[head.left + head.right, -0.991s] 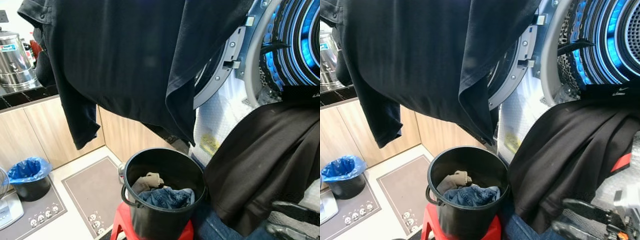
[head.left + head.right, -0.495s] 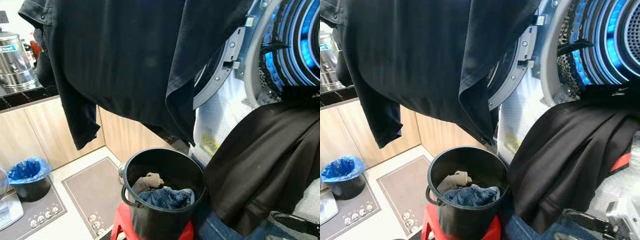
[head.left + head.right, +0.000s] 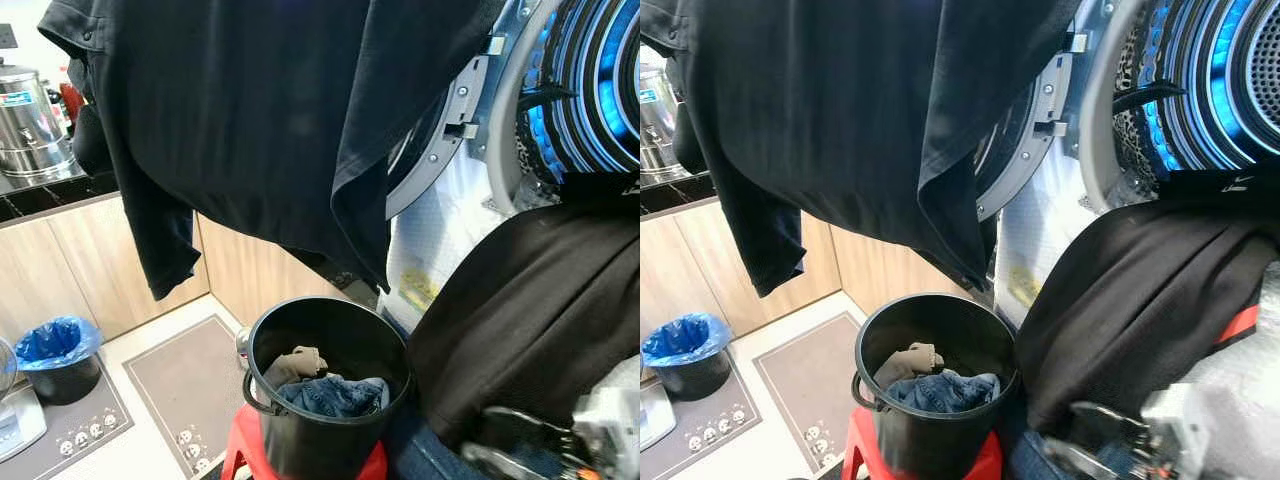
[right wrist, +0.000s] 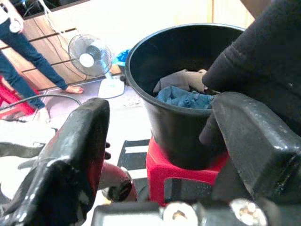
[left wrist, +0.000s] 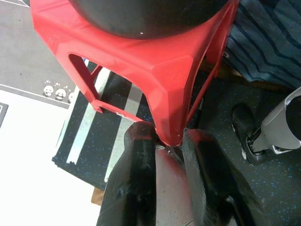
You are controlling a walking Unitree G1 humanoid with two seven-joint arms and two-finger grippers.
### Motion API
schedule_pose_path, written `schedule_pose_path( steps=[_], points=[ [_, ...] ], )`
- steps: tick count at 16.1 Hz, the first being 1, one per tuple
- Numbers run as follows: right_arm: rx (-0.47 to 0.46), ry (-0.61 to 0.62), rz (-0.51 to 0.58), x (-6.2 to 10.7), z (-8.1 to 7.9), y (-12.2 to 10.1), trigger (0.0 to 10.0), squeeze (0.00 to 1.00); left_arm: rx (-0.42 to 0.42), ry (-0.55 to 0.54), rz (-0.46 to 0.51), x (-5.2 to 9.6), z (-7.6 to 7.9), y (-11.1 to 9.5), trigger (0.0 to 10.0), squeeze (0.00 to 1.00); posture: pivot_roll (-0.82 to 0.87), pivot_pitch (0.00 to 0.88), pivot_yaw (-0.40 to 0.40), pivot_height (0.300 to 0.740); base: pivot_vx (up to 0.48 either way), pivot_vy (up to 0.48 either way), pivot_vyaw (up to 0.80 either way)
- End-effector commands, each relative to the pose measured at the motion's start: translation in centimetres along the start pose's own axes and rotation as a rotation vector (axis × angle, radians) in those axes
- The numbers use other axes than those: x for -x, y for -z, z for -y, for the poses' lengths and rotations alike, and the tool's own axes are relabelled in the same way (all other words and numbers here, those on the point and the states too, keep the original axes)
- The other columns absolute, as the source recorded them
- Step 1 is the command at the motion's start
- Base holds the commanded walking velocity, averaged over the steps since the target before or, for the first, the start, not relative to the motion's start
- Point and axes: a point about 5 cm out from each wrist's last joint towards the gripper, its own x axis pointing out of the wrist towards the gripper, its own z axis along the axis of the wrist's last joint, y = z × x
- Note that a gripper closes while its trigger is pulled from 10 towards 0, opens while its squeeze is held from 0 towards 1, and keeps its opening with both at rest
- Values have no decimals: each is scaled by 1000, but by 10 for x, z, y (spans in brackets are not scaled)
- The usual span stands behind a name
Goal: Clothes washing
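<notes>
**Right gripper low beside the draped garment, bucket half full**

Where my right gripper point(image 3: 530, 450) sits at the lower right, blurred in the head views, its wrist view shows the two fingers point(image 4: 70, 155) spread wide with nothing between them. Just beside it a black garment point(image 3: 530, 310) hangs out of the washing machine drum point(image 3: 1200, 90), its long axis running down from the drum's lip toward the floor. Left of that, the black bucket point(image 3: 325, 400) stands upright on a red stool point(image 5: 141, 66), with blue jeans point(image 3: 335, 393) and a tan cloth point(image 3: 295, 362) inside. A dark shirt point(image 3: 270, 120) hangs across the top, sleeve pointing down. My left gripper point(image 5: 167, 141) is low by the stool's leg, fingers a little apart and empty.
</notes>
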Motion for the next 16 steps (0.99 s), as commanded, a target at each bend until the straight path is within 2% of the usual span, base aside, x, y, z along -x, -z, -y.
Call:
schedule_pose_path(
  steps=[1, 4, 6, 7, 9, 10, 12, 14, 16],
  points=[
    [20, 8, -2, -13, -7, -3, 10000, 0, 2, 16, -75, 5, 5, 18, 10000, 0, -84, 11, -50, 740, 0, 0, 0],
    [-2, -12, -17, -15, -10, 2, 10000, 0, 7, 16, -81, 6, 6, 21, 10000, 0, -82, 16, -51, 740, 0, 0, 0],
    [3, -73, -43, -6, -13, 3, 10000, 0, 8, 14, -83, 6, 5, 21, 10000, 0, -82, 17, -50, 740, 0, 0, 0],
    [-3, -65, -89, -2, -11, 6, 10000, 0, 7, 12, -81, 6, 4, 21, 10000, 0, -82, 17, -49, 740, 0, 0, 0],
    [0, -33, -162, 3, -5, 12, 10000, 0, 8, 10, -81, 6, 3, 20, 10000, 0, -82, 17, -49, 740, 0, 0, 0],
    [45, 49, -219, 11, 11, 16, 10000, 0, 6, 8, -81, 6, 2, 20, 10000, 0, -83, 16, -48, 740, 0, 0, 0],
    [45, 122, -227, 12, 23, 17, 10000, 0, 7, 7, -78, 5, 2, 19, 10000, 0, -83, 15, -48, 740, 0, 0, 0],
    [46, 137, -225, 12, 25, 18, 10000, 0, 7, 8, -78, 5, 2, 19, 10000, 0, -83, 15, -46, 740, 0, 0, 0],
    [55, 204, -207, 13, 33, 20, 10000, 0, 8, 9, -79, 5, 2, 19, 10000, 0, -81, 17, -44, 740, 0, 0, 0]
  ],
)
